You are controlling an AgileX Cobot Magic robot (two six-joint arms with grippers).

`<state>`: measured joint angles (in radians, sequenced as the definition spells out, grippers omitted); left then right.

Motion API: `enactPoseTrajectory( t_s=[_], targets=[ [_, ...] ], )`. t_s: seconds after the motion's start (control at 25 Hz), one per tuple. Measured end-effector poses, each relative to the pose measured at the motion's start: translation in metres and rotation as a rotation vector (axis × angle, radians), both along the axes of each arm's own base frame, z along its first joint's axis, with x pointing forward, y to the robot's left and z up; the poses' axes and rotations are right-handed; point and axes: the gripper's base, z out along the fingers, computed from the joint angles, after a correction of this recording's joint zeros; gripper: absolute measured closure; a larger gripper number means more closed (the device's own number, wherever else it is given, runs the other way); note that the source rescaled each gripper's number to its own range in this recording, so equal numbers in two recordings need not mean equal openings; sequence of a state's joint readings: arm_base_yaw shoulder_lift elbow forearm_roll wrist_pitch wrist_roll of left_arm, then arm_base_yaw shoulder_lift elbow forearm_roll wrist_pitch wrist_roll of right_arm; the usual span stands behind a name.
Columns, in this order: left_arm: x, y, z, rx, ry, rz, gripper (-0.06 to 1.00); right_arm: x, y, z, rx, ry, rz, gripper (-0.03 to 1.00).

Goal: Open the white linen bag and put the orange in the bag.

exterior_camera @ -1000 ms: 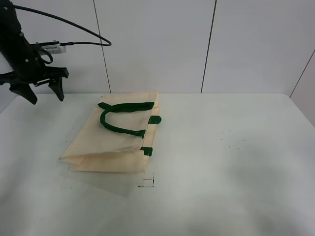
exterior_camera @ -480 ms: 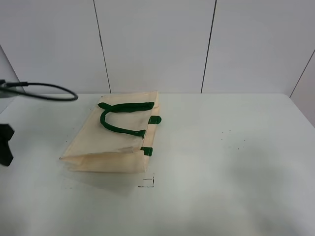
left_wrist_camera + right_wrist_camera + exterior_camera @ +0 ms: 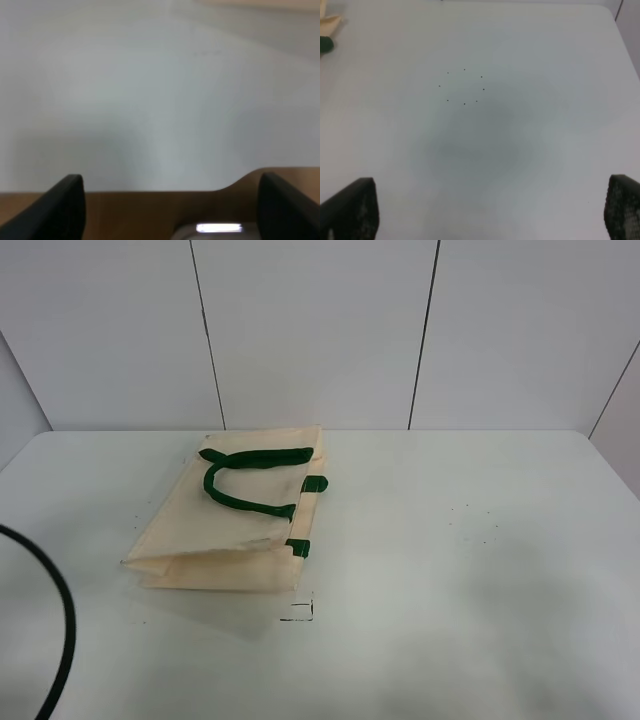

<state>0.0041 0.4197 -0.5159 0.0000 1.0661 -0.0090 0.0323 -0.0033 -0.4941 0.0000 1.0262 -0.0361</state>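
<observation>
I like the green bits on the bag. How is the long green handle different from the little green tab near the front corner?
The green handle is a long strap, bent into a loop on top of the white linen bag. The green tab is a short stub at the bag's edge. The handle lies across the cloth; the tab sticks out past the side. Both are the same dark green and belong to the bag, which lies flat on the table.
</observation>
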Motion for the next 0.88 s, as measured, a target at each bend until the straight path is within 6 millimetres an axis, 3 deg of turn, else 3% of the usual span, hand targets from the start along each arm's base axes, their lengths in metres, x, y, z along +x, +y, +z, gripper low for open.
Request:
enactPoseTrajectory(
  t_s=[0.2, 0.48, 0.88],
  targets=[
    [-0.031, -0.001, 0.003, 0.005, -0.194, -0.022, 0.03, 0.000, 0.000, 0.000, 0.000, 0.000, 0.000, -0.03],
    [-0.056, -0.002, 0.002, 0.004, -0.368, -0.023, 0.03, 0.000, 0.000, 0.000, 0.000, 0.000, 0.000, -0.03],
    [-0.060, -0.002, 0.002, 0.004, -0.402, -0.023, 0.03, 0.000, 0.000, 0.000, 0.000, 0.000, 0.000, -0.03]
  ],
)
